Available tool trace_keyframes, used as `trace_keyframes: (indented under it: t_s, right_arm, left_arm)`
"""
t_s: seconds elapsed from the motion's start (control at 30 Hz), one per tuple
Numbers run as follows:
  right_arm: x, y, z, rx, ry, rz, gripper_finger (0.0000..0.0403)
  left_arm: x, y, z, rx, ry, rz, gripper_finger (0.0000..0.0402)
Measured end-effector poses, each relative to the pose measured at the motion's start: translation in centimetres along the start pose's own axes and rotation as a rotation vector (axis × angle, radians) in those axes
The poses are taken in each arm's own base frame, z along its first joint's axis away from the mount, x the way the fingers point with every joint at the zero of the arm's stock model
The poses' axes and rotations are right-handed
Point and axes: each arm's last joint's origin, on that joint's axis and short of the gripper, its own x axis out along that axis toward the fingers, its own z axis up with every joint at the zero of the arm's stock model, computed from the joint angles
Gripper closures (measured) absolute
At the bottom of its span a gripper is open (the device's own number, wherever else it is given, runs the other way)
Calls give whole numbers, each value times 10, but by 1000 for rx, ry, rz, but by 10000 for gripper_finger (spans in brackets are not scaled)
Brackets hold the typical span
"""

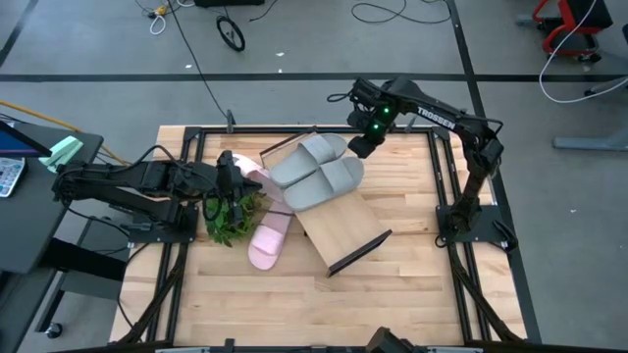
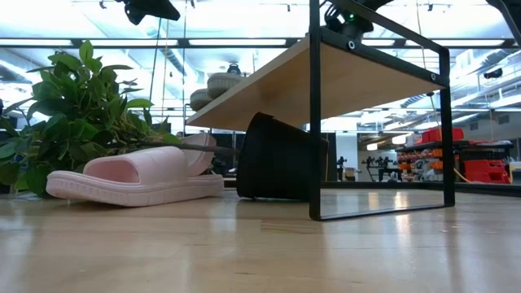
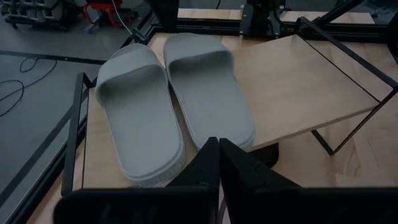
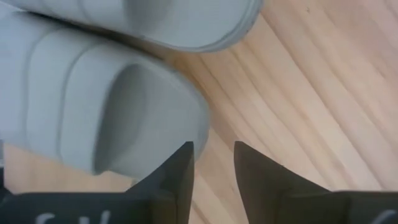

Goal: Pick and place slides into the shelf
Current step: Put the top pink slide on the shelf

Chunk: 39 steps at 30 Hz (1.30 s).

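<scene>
Two grey slides (image 1: 316,169) lay side by side on the shelf (image 1: 343,227), at its back-left end. Two pink slides (image 1: 267,238) remained on the tabletop (image 1: 392,284) beside the plant (image 1: 234,214). Right gripper (image 4: 213,163) hovered over a grey slide's end, fingers parted, nothing grasped. Left gripper (image 3: 219,163) waited near the plant, fingers pressed together and empty. Advised: withdraw upward without nudging the grey pair; then address the pink pair.

A robotics lab: grey floor strewn with cables (image 1: 378,14), ceiling strip lights, red equipment racks (image 2: 456,155) behind.
</scene>
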Motion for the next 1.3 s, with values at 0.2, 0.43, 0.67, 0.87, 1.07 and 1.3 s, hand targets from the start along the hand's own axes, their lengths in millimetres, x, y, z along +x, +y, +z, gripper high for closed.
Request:
trace_keyframes:
  t_s: [0.2, 0.43, 0.67, 0.87, 1.07, 1.3]
  right_arm:
    - [-31, 11, -18, 3, -90, 8, 281]
    - [-76, 43, -59, -23, -238, 48, 281]
    - [-104, 91, -104, -132, -358, 162, 280]
    - [-102, 136, -130, -229, -407, 184, 278]
    - [-81, 178, -140, -274, -481, 119, 277]
    - [-47, 222, -136, -310, -531, 142, 277]
  left_arm:
    - [-2, 1, 0, 3, -2, -1, 391]
    - [-17, 15, 1, -2, -37, -5, 379]
    - [-31, 42, -8, -15, 12, 51, 388]
    - [-29, 62, -14, -43, 78, 63, 385]
    - [-27, 80, -16, -42, 92, 61, 377]
    - [-29, 105, -21, -84, 87, 51, 385]
